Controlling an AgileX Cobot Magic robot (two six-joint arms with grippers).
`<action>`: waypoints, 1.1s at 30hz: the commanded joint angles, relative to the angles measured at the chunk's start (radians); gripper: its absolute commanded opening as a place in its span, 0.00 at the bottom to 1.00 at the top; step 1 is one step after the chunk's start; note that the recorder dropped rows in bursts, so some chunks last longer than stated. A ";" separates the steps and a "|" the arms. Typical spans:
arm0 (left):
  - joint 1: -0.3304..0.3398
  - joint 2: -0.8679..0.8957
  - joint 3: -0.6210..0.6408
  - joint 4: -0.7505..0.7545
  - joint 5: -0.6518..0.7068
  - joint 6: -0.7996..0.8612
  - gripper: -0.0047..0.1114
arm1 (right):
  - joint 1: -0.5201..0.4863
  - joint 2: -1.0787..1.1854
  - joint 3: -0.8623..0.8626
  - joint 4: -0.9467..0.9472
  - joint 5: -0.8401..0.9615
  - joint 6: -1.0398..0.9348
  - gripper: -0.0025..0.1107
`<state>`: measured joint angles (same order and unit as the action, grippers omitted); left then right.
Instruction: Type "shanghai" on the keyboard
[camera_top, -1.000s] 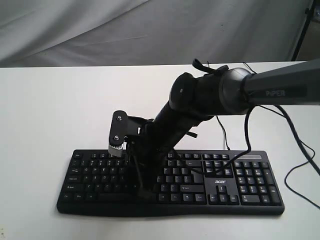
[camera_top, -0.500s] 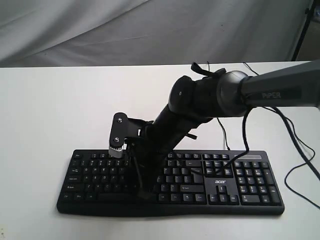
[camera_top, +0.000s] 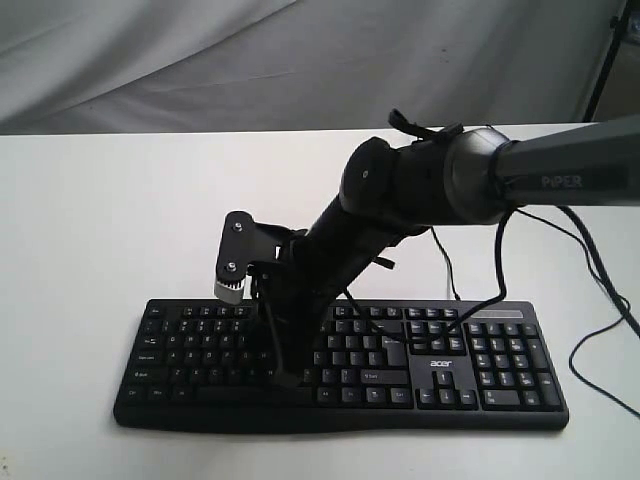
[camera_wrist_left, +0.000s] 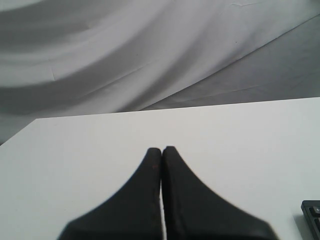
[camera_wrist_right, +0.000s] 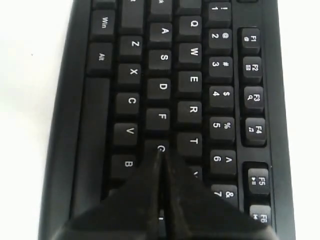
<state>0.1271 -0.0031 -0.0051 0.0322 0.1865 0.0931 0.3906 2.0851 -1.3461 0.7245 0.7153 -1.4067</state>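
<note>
Since the right gripper (camera_wrist_right: 161, 156) is seen with its two black fingers pressed together into one blunt point, sitting over the H key, next to G, in the right wrist view, the step in hand is probably an h of "shanghai" (whether the key is actually touched or just hovered over can't be told). The keyboard (camera_top: 480, 370) is laid flat along the front edge of the white table (camera_top: 100, 220), roughly centred, and the right arm is stretched over it to the letter block on its left half. To get this done well, the closed tip should be brought straight down on the middle of H, since G, J, Y and N are packed tight around it and an off-centre push could catch two keys. A short press and a clean lift would be advised so the letter isn't doubled. H is hidden under the fingers, and the hop after that is a long one, left along the same row to A. The left gripper (camera_wrist_left: 161, 150) is shut tight too, held above the table with only a corner of the keyboard in its view, well apart from the action
</note>
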 joint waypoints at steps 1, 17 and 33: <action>-0.004 0.003 0.005 -0.001 -0.003 -0.003 0.05 | -0.001 -0.010 0.001 0.035 -0.004 0.004 0.02; -0.004 0.003 0.005 -0.001 -0.003 -0.003 0.05 | 0.054 0.004 0.001 0.142 -0.130 -0.005 0.02; -0.004 0.003 0.005 -0.001 -0.003 -0.003 0.05 | 0.124 0.025 -0.041 0.258 -0.241 -0.073 0.02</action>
<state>0.1271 -0.0031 -0.0051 0.0322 0.1865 0.0931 0.5005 2.1009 -1.3680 0.9537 0.4811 -1.4624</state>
